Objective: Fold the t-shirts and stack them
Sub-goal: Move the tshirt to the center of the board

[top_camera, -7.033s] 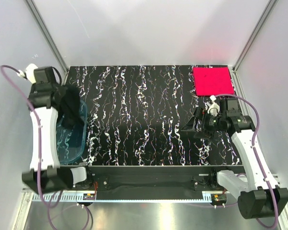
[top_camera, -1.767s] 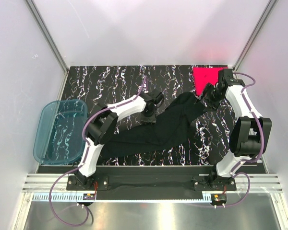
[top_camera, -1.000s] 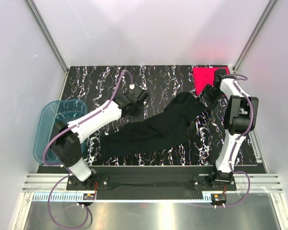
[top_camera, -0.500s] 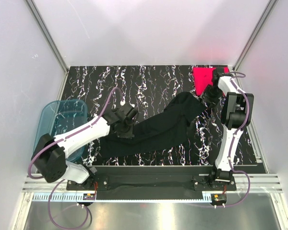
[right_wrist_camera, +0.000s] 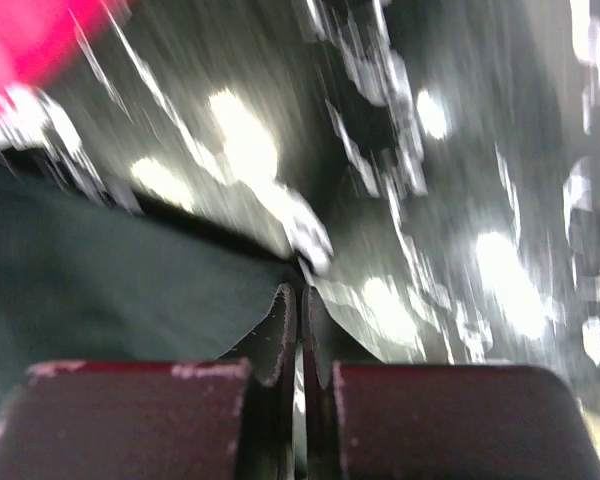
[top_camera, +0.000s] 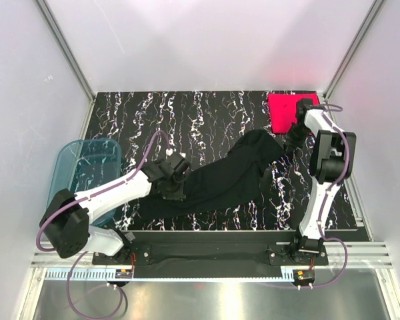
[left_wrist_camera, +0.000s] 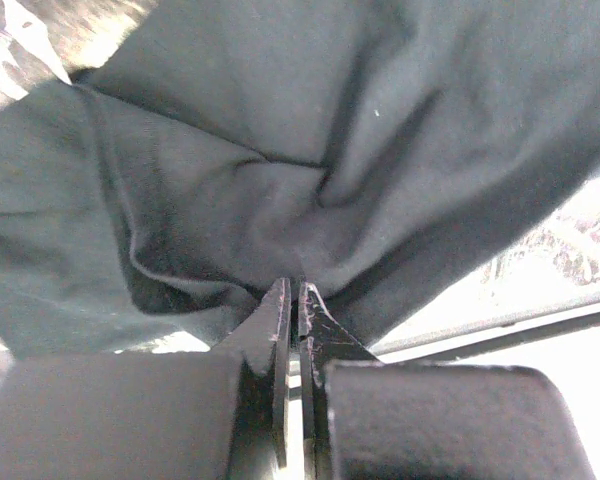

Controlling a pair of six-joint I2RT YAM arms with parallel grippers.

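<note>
The black t-shirt (top_camera: 220,177) lies stretched in a long crumpled band across the marbled table (top_camera: 187,120), from the near left up to the far right. My left gripper (top_camera: 173,189) is shut on a bunched fold of the black t-shirt (left_wrist_camera: 280,120); the tips (left_wrist_camera: 298,285) pinch the cloth. My right gripper (top_camera: 291,141) sits at the band's far right end. In the blurred right wrist view its jaws (right_wrist_camera: 300,290) stand shut where the edge of the black t-shirt (right_wrist_camera: 100,290) meets the tips. The pink-red t-shirt (top_camera: 285,113) lies folded square in the far right corner, just behind that gripper.
A translucent blue tub (top_camera: 80,173) stands on the table's left end beside the left arm. Grey walls with metal rails close in the back and sides. The pink-red t-shirt (right_wrist_camera: 30,35) shows at the top left of the right wrist view.
My left gripper has brought the black t-shirt over from the tub. My right gripper's jaws have closed at the shirt's far right end.
</note>
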